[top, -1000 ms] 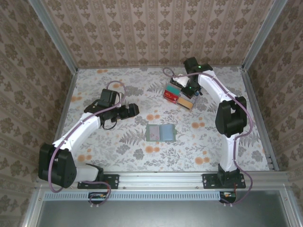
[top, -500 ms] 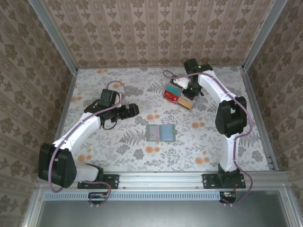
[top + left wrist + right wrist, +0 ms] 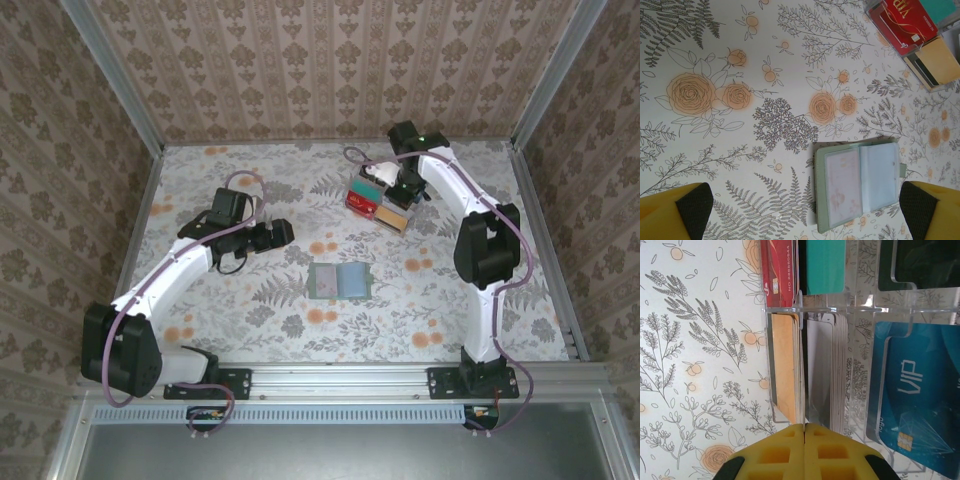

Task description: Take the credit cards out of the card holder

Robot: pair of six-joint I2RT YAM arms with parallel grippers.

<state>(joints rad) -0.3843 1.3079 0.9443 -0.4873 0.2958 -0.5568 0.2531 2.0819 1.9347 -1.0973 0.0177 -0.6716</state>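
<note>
Left pincer [image 3: 805,207] mine, jaws fully apart, hovering. Sage-green folding fabric card holder [image 3: 857,187] lies open flat between fingers, nearer right one; wide stance suits straddling it. Pockets look emptied. Right pincer [image 3: 804,450] closed on something thin, tip just before clear acrylic rack [image 3: 860,307]. Thin coloured plastic credit cards [image 3: 785,365] stand sorted inside.

Blue card [image 3: 910,385] says "VIP" in big pale letters. Red card [image 3: 780,270] has a line starting "NO", then digits, mostly 8s, too small to nail down. From the left wrist, the red card [image 3: 902,22] also reads "VIP".
</note>
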